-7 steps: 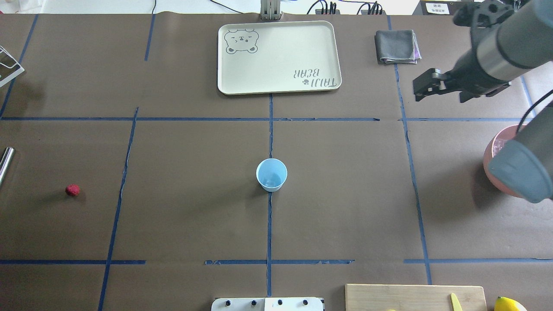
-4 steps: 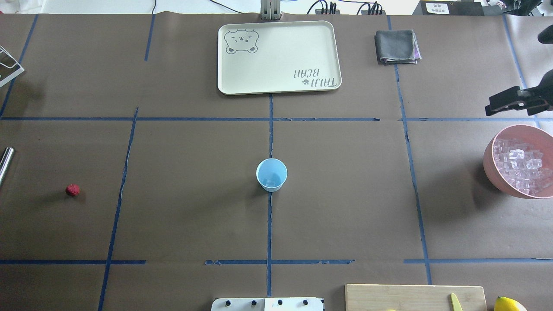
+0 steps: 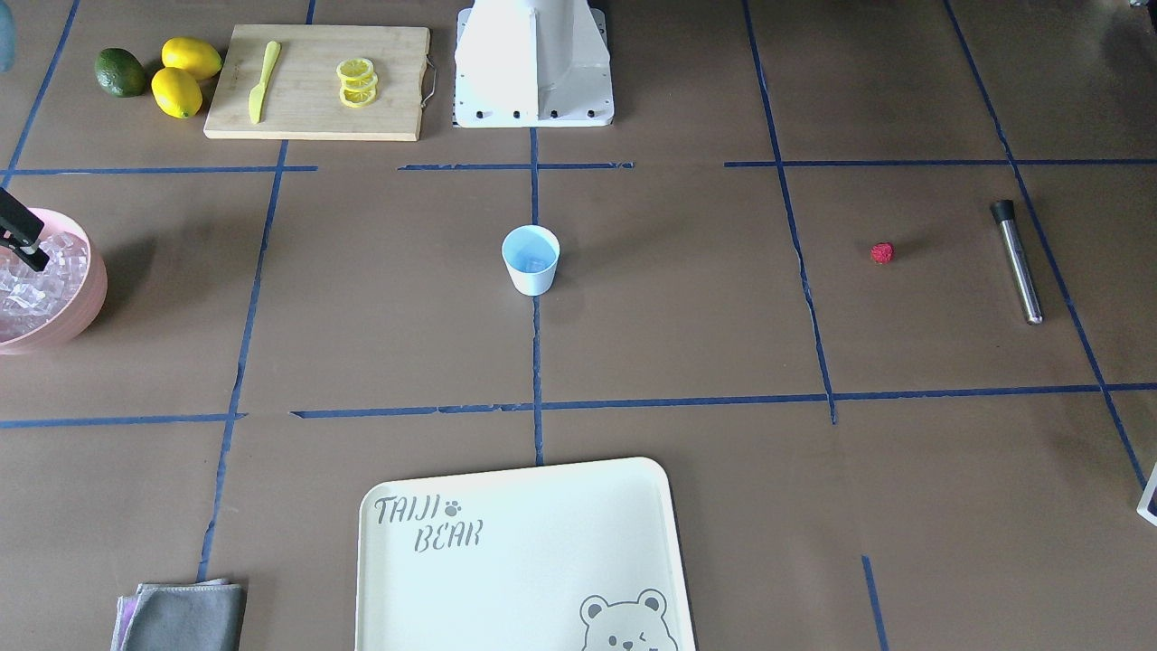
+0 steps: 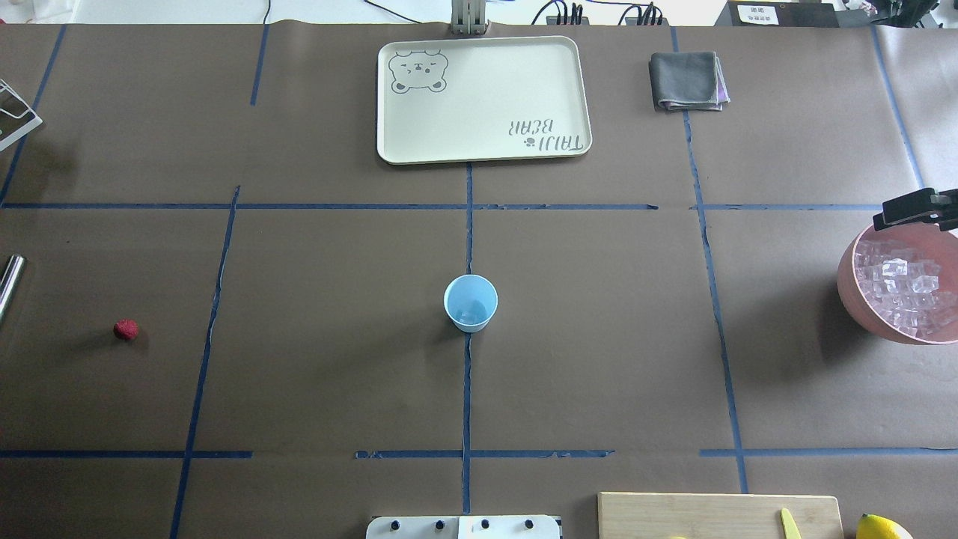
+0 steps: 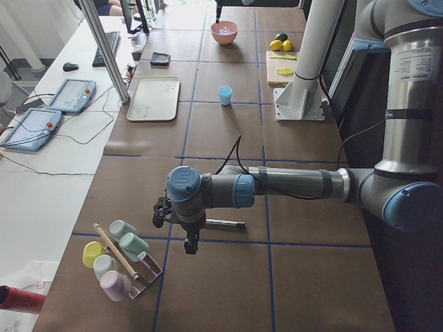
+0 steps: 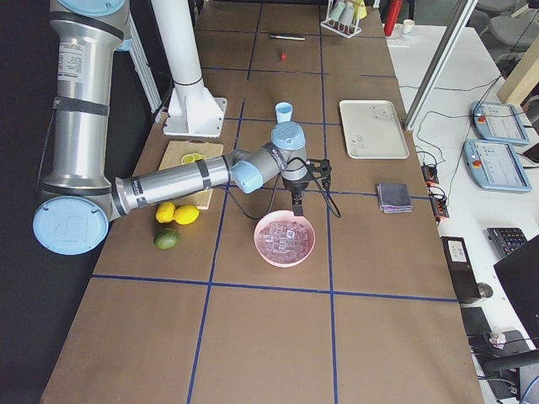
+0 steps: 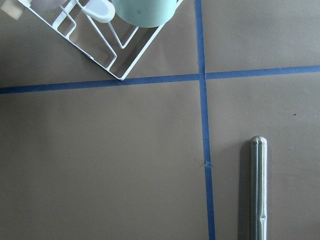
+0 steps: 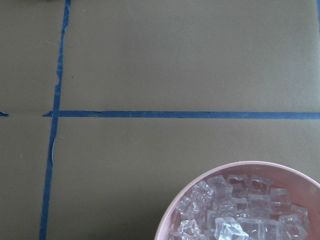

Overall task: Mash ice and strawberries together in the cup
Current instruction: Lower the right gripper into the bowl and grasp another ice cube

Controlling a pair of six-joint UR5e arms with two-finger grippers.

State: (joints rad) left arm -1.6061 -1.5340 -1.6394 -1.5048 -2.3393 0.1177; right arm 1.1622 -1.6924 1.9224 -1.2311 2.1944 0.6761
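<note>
The light-blue cup [image 4: 470, 302] [image 3: 531, 259] stands upright at the table's centre, with a pale glassy glint at its bottom. A tiny red strawberry [image 4: 126, 329] [image 3: 882, 253] lies alone far to the cup's left. Ice [image 4: 902, 288] [image 8: 235, 210] fills a pink bowl [image 4: 849, 288] at the right edge. My right gripper [image 4: 917, 209] [image 3: 18, 240] hangs over the bowl's far rim, cut off by the frame, so I cannot tell whether it is open or shut. My left gripper [image 5: 190, 242] hovers over a steel rod, and its state cannot be told either.
The steel rod [image 3: 1017, 262] [image 7: 257, 190] lies beyond the strawberry. A cream tray [image 4: 483, 97] and a grey cloth [image 4: 688, 81] sit at the far side. A cutting board [image 3: 316, 81] with lemon slices, lemons and an avocado is near my base. A rack of cups [image 5: 121, 259] stands at the left end.
My right arm has swung right and mostly out of the overhead view, uncovering the pink bowl. Its gripper now sits at the bowl's far rim.
</note>
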